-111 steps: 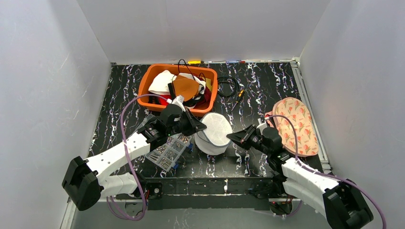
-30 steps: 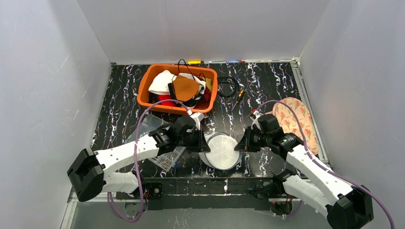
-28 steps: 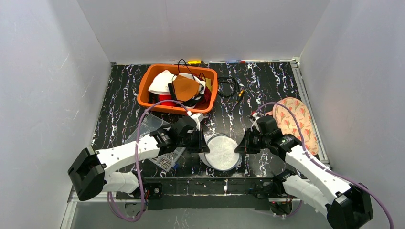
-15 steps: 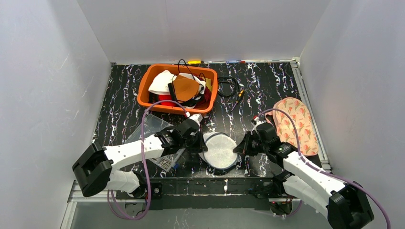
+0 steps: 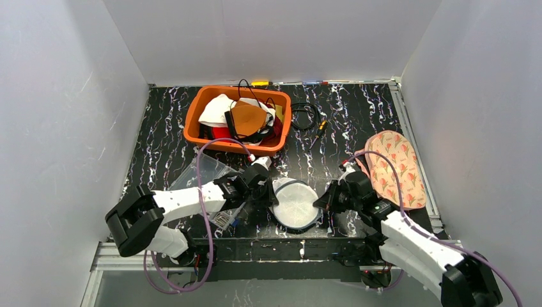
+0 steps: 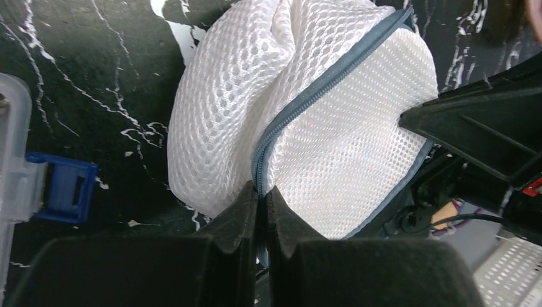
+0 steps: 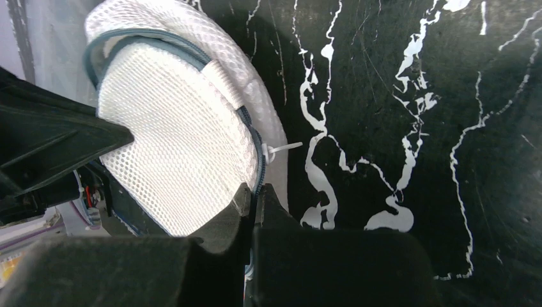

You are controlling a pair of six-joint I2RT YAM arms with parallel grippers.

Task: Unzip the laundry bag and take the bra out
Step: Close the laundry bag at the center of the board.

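Left gripper [image 6: 262, 192] and right gripper [image 7: 253, 192] both clenched on laundry bag [image 5: 294, 204] along zipper [image 6: 332, 75]. We're at unzip step, it seems; next: find slider, pull along.

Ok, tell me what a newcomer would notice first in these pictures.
Front and centre, the round white mesh laundry bag is pinched from both sides: the left gripper and the right gripper are each shut on its zippered rim. Behind it sits an orange bin heaped with clothes; a floral fabric piece lies far right.
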